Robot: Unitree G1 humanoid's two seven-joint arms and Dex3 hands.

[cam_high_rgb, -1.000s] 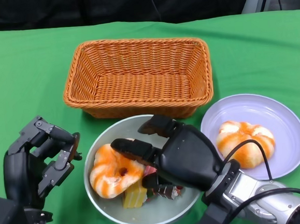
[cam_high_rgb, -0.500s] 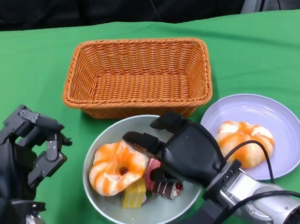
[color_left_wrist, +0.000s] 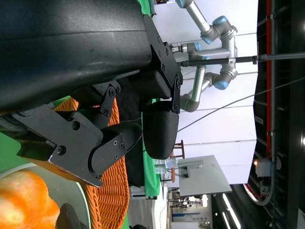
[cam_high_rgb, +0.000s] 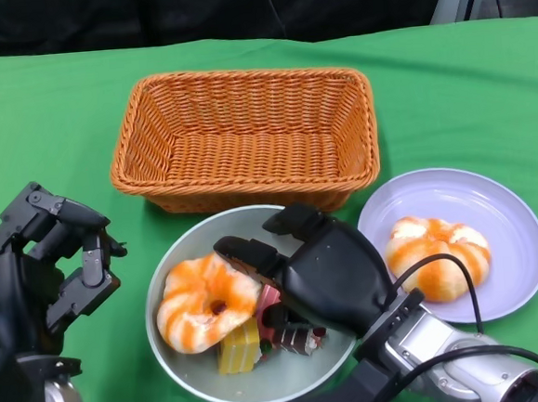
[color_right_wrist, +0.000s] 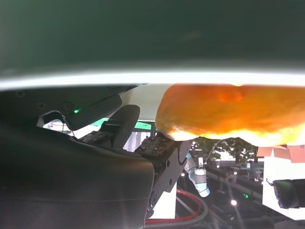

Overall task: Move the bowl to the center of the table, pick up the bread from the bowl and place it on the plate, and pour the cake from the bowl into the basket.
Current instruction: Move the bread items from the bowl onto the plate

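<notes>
A: Wicker basket (cam_high_rgb: 244, 138), far centre, holds nothing. Bowl (cam_high_rgb: 182, 368), near centre, holds 1 bread (cam_high_rgb: 206, 301) on its left, cake pieces (cam_high_rgb: 265, 333) to the right of it.

B: Plate (cam_high_rgb: 506, 229)?

A: Right of the bowl; 1 bread already on it.

B: Hands, against 1 second ago?

A: Right hand (cam_high_rgb: 317, 272) has eased back slightly inside the bowl, fingers (cam_high_rgb: 247, 255) spread wide at the bread's right edge, gripping nothing. Left hand (cam_high_rgb: 46, 270) has drawn left, away from the rim, fingers closed, empty.

B: Meaning?

A: Judged: bowl placed; bread pickup not yet secured.
</notes>
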